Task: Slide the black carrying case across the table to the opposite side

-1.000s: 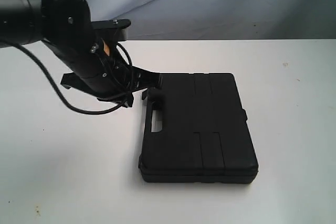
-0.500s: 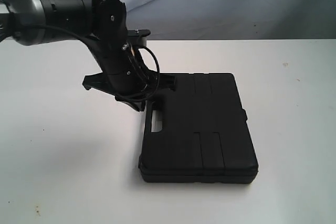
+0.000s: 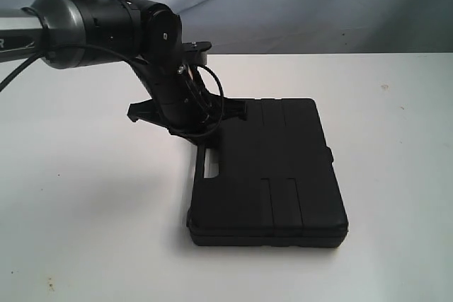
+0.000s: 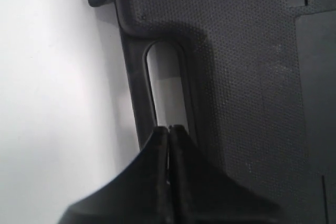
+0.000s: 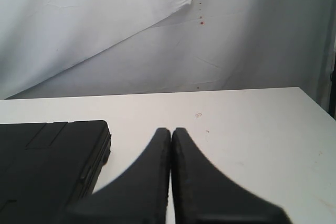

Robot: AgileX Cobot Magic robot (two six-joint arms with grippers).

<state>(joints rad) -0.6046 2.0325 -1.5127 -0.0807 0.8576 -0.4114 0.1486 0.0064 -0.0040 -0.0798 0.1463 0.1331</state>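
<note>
The black case [image 3: 272,175] lies flat on the white table [image 3: 85,210], its cut-out handle [image 3: 209,165] facing left. My left gripper [image 3: 204,141] hangs over that handle edge, jaws shut with nothing between them. In the left wrist view the shut tips [image 4: 170,128] sit at one end of the handle slot [image 4: 167,82], with the case's textured lid [image 4: 247,77] beside them; contact cannot be judged. My right gripper [image 5: 171,129] is shut and empty over bare table [image 5: 252,124], beside one corner of the case [image 5: 47,150]. The exterior view does not show it.
A grey-white cloth backdrop [image 3: 318,5] hangs behind the table's far edge. The left arm's black cable [image 3: 212,100] loops near its wrist. In the right wrist view the table's side edge [image 5: 317,109] shows, with a few small specks on the surface.
The left arm has swung right and come over the case's handle edge. The case has not shifted.
</note>
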